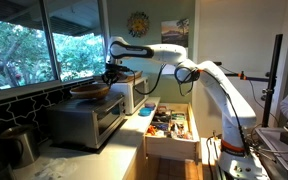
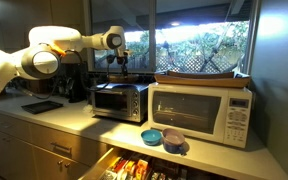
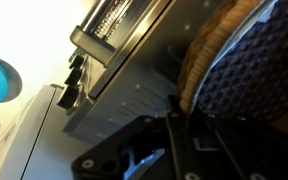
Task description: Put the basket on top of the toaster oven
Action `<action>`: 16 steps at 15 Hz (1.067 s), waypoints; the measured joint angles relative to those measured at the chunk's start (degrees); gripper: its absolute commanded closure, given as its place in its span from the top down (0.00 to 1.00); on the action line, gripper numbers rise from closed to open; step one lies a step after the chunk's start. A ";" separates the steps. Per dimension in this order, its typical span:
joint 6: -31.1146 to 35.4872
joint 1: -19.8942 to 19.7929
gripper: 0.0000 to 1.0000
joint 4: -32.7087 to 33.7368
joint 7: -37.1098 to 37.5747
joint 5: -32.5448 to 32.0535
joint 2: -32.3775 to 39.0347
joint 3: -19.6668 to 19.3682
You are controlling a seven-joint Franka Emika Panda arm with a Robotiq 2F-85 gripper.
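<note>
The orange-tan woven basket (image 1: pixel 87 90) is level on top of the silver toaster oven (image 1: pixel 84 125). It rests on the oven. My gripper (image 1: pixel 111 76) is at the basket's right rim. In the wrist view the tan rim and dark weave (image 3: pixel 209 45) lie over the oven's steel top (image 3: pixel 134 90), and my gripper's (image 3: pixel 184 115) fingers are closed on either side of the rim. In an exterior view my gripper (image 2: pixel 119 68) hangs above the toaster oven (image 2: pixel 119 102); the basket is hard to make out there.
A white microwave (image 2: pixel 199 112) stands beside the oven with a flat dark brown tray (image 2: pixel 202 77) on top. A blue bowl and a mauve one sit on the counter in front of it. A drawer (image 1: pixel 169 128) full of items is pulled open below. A window runs behind the counter.
</note>
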 measured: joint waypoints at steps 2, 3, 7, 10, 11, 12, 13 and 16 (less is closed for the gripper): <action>-1.39 0.06 0.35 0.44 0.25 0.00 0.32 0.00; -2.19 0.08 0.36 0.72 0.51 0.00 0.46 0.00; -3.57 -0.02 0.65 1.44 1.83 0.01 0.53 -0.03; -2.89 -0.45 0.88 3.24 1.75 0.04 -0.97 -0.20; -1.49 -0.62 0.95 3.67 0.58 0.07 -2.29 -0.19; -0.16 -0.67 1.00 3.80 -1.34 0.06 -4.08 -0.19; 0.84 -0.63 1.00 3.74 -3.56 0.06 -6.19 -0.14; 6.04 0.15 1.00 1.98 -8.93 0.05 -12.89 0.32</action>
